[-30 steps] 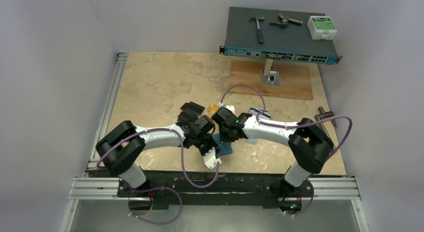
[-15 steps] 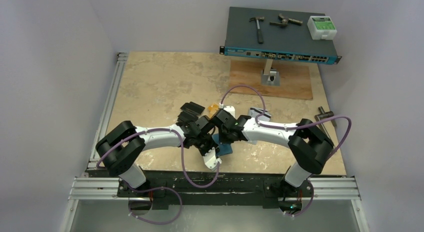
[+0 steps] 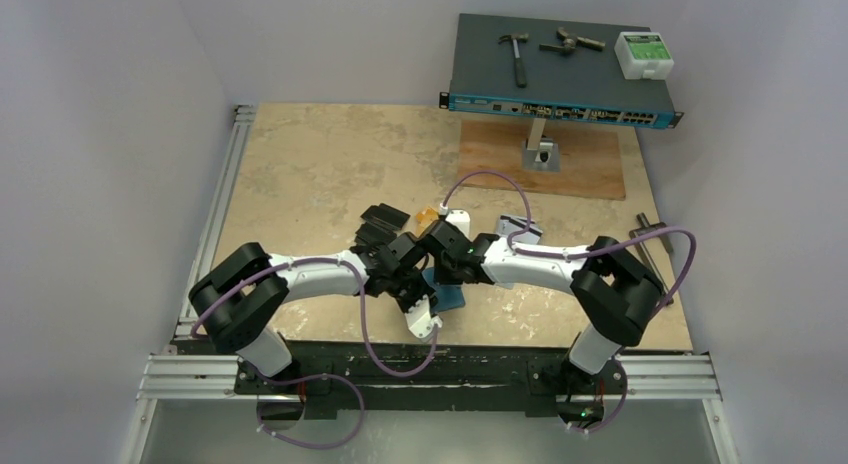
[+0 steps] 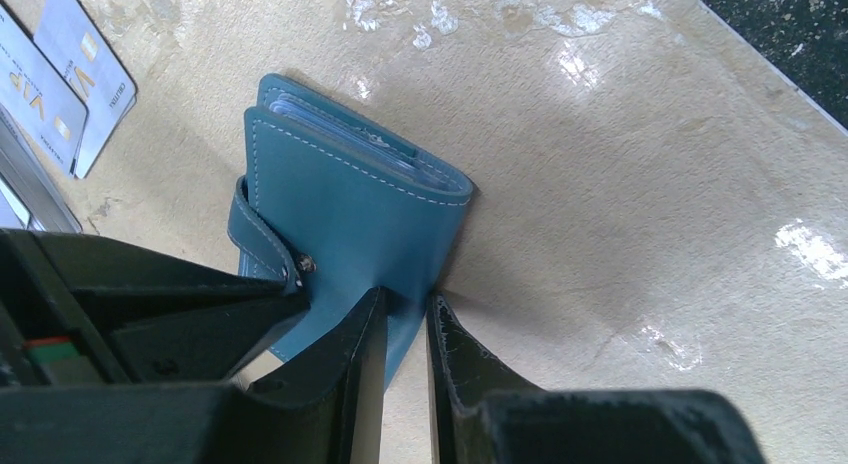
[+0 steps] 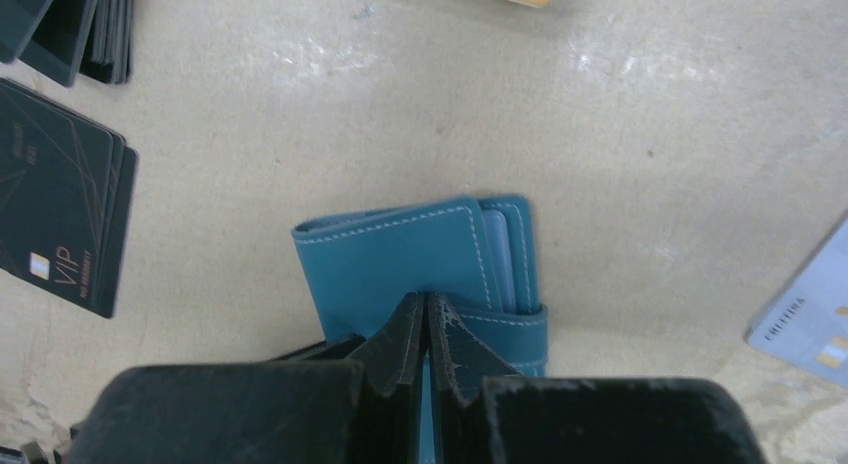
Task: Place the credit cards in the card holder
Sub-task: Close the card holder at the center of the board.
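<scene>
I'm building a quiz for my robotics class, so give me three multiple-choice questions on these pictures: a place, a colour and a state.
1. Where is the card holder?
A on the table, at the tips of the left fingers and right fingers
B in a drawer
C on the floor

2. What colour are the VIP cards at the left of the right wrist view?
A orange
B silver
C black

3. The card holder is:
A spread open
B folded shut
C standing on edge

A: both wrist views show it lying there.
C: their faces are black.
B: the tab wraps round its closed covers.
</scene>
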